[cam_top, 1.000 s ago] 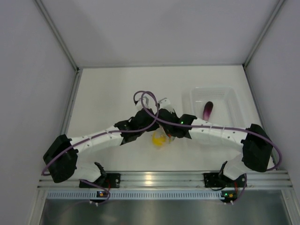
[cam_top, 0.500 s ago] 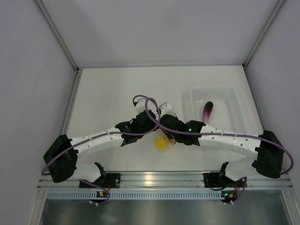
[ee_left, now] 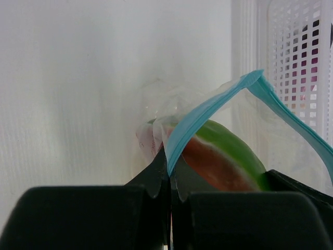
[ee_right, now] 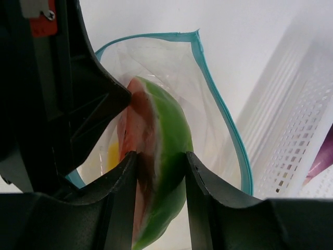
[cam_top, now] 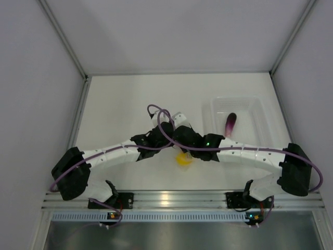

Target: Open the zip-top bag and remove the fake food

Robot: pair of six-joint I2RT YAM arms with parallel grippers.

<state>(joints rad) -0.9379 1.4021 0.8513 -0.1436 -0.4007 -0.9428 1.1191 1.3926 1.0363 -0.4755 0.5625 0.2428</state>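
Zip-top bag (ee_right: 177, 62) gaping open on the worktop (cam_top: 119, 104), near the tub (cam_top: 250, 107)! Left hand (ee_left: 169, 179) pressed together on its teal strip (ee_left: 208, 112); right hand (ee_right: 160, 159) pinching the red-green wedge (ee_right: 169, 122) inside the bag's mouth. Yellow fruit (cam_top: 183, 159) peeking out beneath both hands.

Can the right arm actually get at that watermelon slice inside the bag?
Probably yes. The left end effector pinches the zip-top bag by its teal edge, holding the mouth open, and the right end effector appears closed around the watermelon wedge in it.
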